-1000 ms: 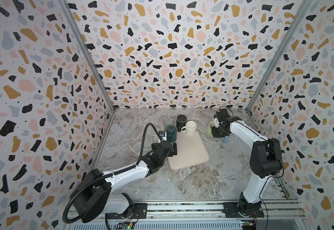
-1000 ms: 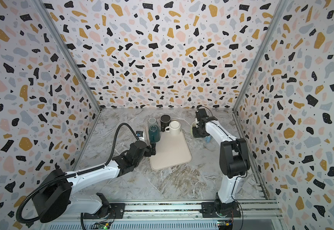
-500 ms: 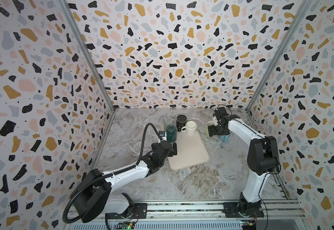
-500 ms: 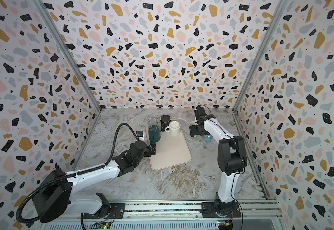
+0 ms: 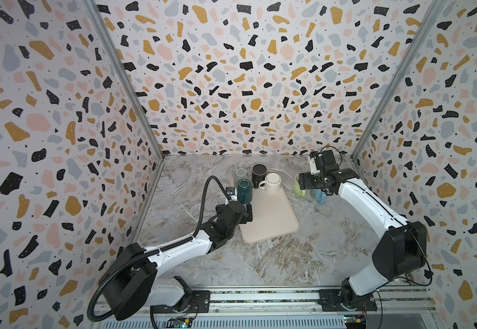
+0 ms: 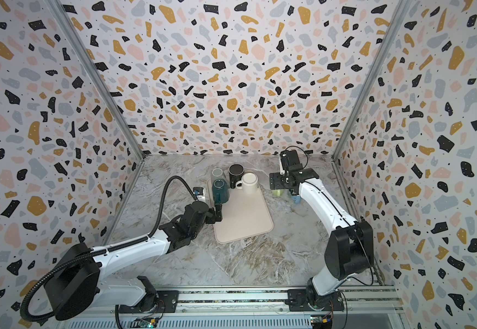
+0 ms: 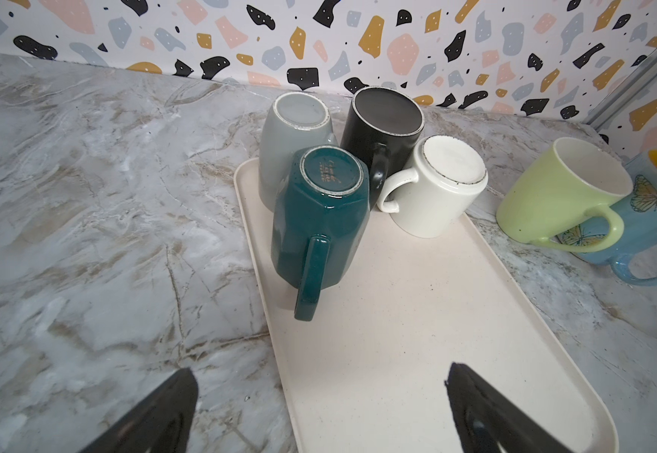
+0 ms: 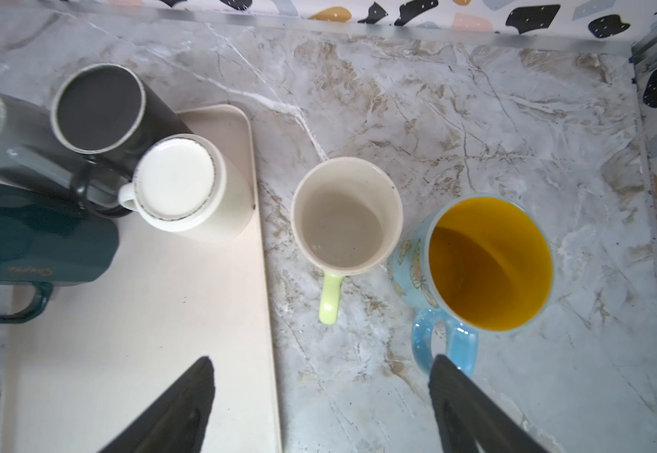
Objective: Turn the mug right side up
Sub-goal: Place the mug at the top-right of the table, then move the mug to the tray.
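Pale green ceramic mug (image 8: pixel 344 219) stands upright on the marble counter (image 8: pixel 475 98). Right tool (image 8: pixel 321 359) gapes empty above it, left tool (image 7: pixel 321 368) is wide too. Four upside-down mugs (image 7: pixel 321 219) wait on the cream tray (image 7: pixel 397 333).

Cream tray (image 5: pixel 271 219) flat on marbled worktop (image 5: pixel 288 256). Terrazzo-patterned walls (image 5: pixel 231 85) on three sides. Metal rail (image 5: pixel 260 297) along the front edge.

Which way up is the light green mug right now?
Upright. In the right wrist view the light green mug shows its open mouth and empty inside, standing on the marble table beside the tray.
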Available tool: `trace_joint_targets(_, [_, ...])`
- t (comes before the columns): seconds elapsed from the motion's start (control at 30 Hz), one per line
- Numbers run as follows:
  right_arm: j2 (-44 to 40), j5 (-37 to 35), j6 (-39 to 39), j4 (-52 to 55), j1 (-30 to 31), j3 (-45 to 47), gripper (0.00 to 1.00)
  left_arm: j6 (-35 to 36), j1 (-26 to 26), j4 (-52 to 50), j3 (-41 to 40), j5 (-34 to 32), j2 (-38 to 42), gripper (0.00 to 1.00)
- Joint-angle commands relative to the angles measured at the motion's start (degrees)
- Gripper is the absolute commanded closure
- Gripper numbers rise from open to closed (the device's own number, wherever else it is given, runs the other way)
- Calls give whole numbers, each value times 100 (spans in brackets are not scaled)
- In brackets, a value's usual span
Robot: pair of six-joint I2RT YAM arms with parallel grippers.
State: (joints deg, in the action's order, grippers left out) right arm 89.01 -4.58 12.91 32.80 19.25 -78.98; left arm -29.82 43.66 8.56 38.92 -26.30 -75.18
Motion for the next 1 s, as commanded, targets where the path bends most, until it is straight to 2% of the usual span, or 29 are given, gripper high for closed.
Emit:
trace_joint_targets(0.0, [-433, -15, 328, -383, 257, 326, 13, -67, -28, 61, -5, -112, 141, 0])
trace_joint_targets(0.1, [-703, -59, 613, -659, 550, 688, 13, -106, -30, 29, -16, -94, 226, 0])
trace_joint_targets(0.23, [-1096, -10, 1104, -1738, 1002, 1544, 13, -261, -32, -297, 186, -44, 307, 0])
trace_joint_targets(0.4, [-1058, 70, 1561, -2778, 1381, 2150, 13, -226, -31, -793, 337, -15, 539, 0])
trace_joint_targets(0.5, [-642, 60, 1588, -2942, 1590, 2008, 13, -243, -30, -996, 253, 24, 772, 0])
trace_joint_targets(0.7, [216, 557, 1452, -3351, 1890, 1559, 13, -263, -39, -1470, 200, 196, 1172, 0])
trace_joint_targets(0.83, [746, 749, 1284, -3327, 2111, 1146, 13, -205, -141, -1966, 241, -157, 1150, 0])
trace_joint_targets(0.97, [1177, 878, 1259, -3420, 2230, 853, 15, -338, -217, -2191, 225, -133, 1268, 0])
